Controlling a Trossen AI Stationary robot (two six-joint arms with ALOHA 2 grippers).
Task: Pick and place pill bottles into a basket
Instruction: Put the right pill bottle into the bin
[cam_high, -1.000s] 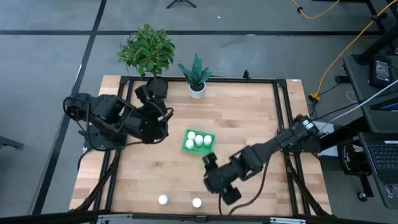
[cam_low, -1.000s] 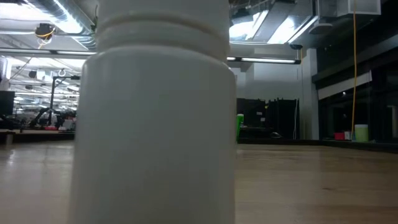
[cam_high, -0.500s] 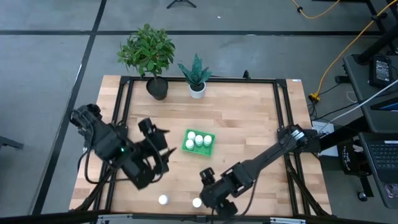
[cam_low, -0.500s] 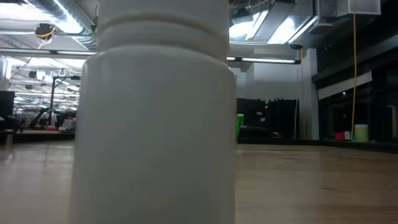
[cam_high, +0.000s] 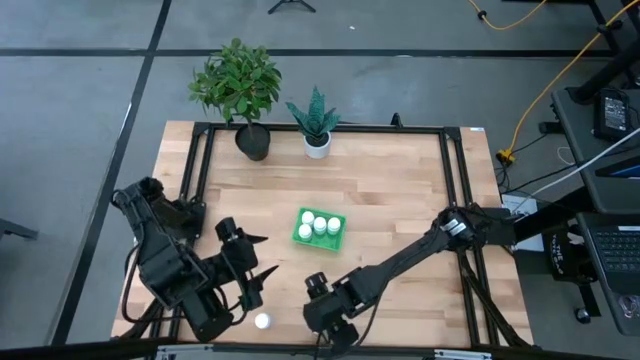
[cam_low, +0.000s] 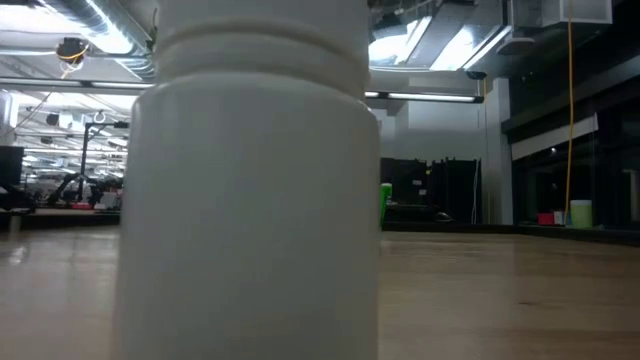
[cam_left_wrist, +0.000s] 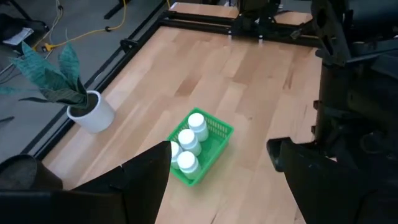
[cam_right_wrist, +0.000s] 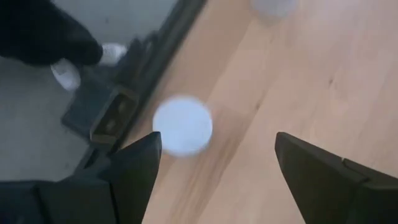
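No text, label, brand, number or sign can be read in any view. The bottle (cam_low: 250, 190) filling the low view shows only a plain white side, and the caps of the bottles in the basket (cam_left_wrist: 219, 134) are bare.

Green basket (cam_high: 321, 227), small, shallow, rectangular, mid-bench; four white pill bottles upright inside with round caps up, one partly hidden. Basket sits ahead of the left gripper (cam_high: 250, 262) and well apart from the right gripper (cam_high: 318, 300). Loose bottle (cam_high: 263, 321) upright near the front edge, just beside the left gripper. Another bottle (cam_right_wrist: 183, 124), cap seen from above, directly between the right gripper's spread fingers. One bottle (cam_low: 250, 190) fills the low view.
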